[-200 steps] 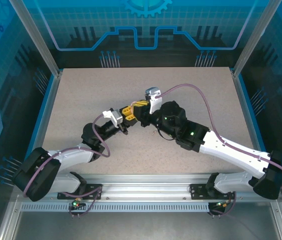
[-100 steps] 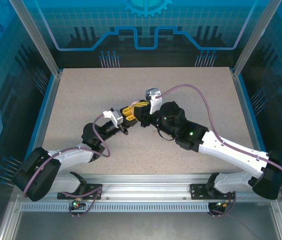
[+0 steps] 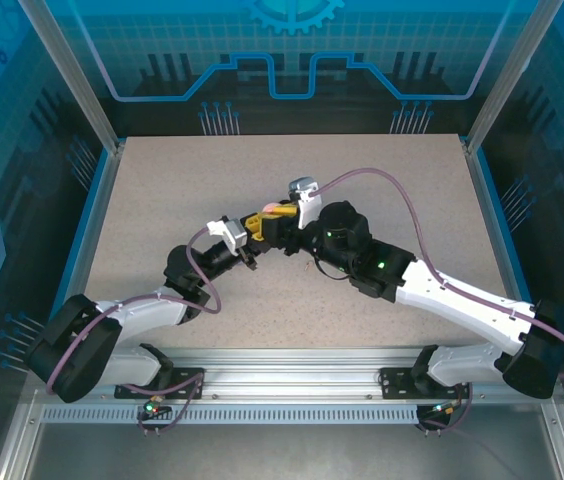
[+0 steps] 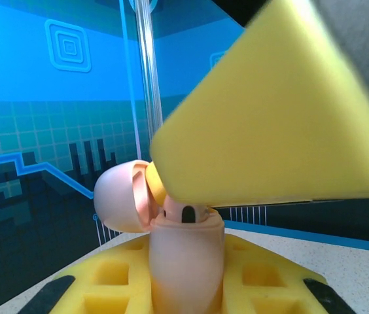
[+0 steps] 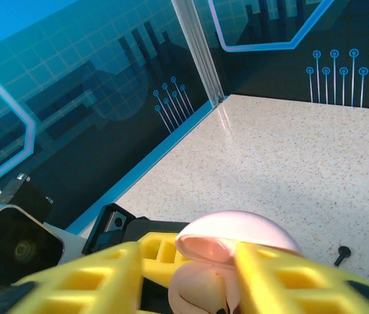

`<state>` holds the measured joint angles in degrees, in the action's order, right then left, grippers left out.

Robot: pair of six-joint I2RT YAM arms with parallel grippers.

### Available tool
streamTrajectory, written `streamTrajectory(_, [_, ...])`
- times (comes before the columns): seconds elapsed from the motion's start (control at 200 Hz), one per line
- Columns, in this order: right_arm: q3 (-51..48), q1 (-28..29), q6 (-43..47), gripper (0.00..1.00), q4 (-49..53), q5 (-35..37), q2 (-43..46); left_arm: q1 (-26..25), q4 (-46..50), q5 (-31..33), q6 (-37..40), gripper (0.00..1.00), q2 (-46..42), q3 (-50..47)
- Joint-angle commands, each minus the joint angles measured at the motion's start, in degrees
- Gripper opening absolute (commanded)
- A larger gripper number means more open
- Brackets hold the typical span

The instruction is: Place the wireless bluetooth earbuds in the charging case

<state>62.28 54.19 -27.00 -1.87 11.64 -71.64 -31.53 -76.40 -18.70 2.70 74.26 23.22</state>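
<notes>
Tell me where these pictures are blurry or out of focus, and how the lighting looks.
Left wrist view: a yellow finger pad, very close to the lens, is a soft blur; the pink charging case is sharper. Right wrist view: the yellow fingers at the bottom are soft, the speckled table crisp. Top external view: even light, only soft shadows on the table.

A speckled beige tabletop (image 3: pixel 162 190) fills the floor of an enclosure, edged by a thin blue border (image 3: pixel 90 225). Slanting aluminium posts (image 3: pixel 70 72) rise from its far corners. Between and beside them stand blue-tinted wall panels (image 3: pixel 292 60) printed with grid lines, circuit-like outlines and a pale gear emblem (image 3: pixel 295 12). A slotted aluminium rail (image 3: pixel 292 385) runs along the near edge. The light is even and cool, with faint reflections on the panels.
</notes>
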Motion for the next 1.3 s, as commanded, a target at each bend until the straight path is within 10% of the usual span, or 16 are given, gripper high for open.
streamTrajectory(0.0, [3.94,-0.75,0.01,0.53,4.51,0.63,-0.09,-0.36,-3.78,0.32,-0.74,0.00,0.14,1.48])
streamTrajectory(0.375, [15.68,-3.79,-0.80,0.69,15.49,4.58,3.00,-0.36,-3.78,1.99,-0.85,0.00,0.29,0.34])
streamTrajectory(0.745, [5.42,-11.88,-14.11,0.70,25.11,9.94,5.38,-0.37,-3.76,4.84,-1.61,0.00,-2.45,-1.37])
streamTrajectory(1.291, [5.69,-13.84,-31.37,0.70,32.91,8.75,-14.65,-0.37,-3.80,6.97,-4.80,0.00,-4.30,-3.79])
